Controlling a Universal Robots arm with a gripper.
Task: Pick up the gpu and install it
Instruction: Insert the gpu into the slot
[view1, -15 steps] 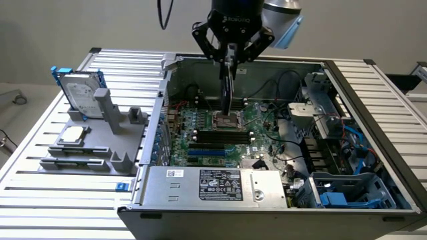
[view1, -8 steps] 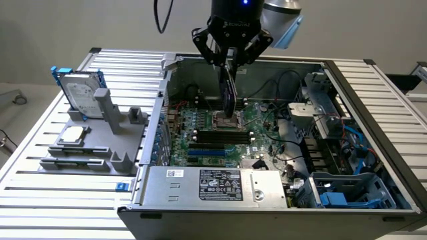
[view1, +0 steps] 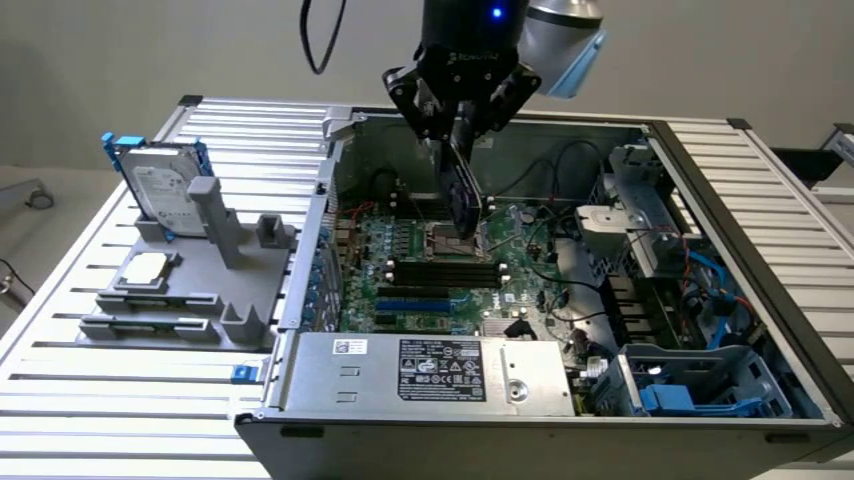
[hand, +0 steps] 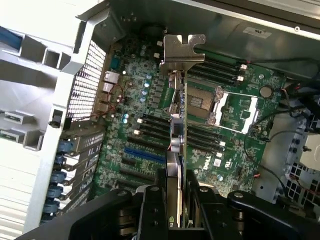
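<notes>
Gripper (hand: 175, 200) clamped on the gpu (hand: 178, 140). In the wrist view we see the card edge-on between the jaws, running away from us to its silver bracket (hand: 182, 50) at the far end. In the exterior view the gripper (view1: 461, 115) hangs over the open case (view1: 387, 150) with the gpu (view1: 463, 185) hanging below it, narrow side toward the camera.

Under the card lies the motherboard (hand: 135, 100). The card hangs roughly over the socket (hand: 200, 102), and the blue slot (hand: 145, 155) lies off to one side of it. Beyond the case, toward the exterior view's left, a grey tray (view1: 200, 300) holds a hard drive (view1: 167, 190).

Progress, as we judge it: pick-up done and the card carried over the board, but not seated in any slot, so the install is not yet done.

Hard to make out:
- The finger pads are masked by the gripper body.
- The card's connector edge is hidden.
- We cannot tell the gap between card and board.
</notes>
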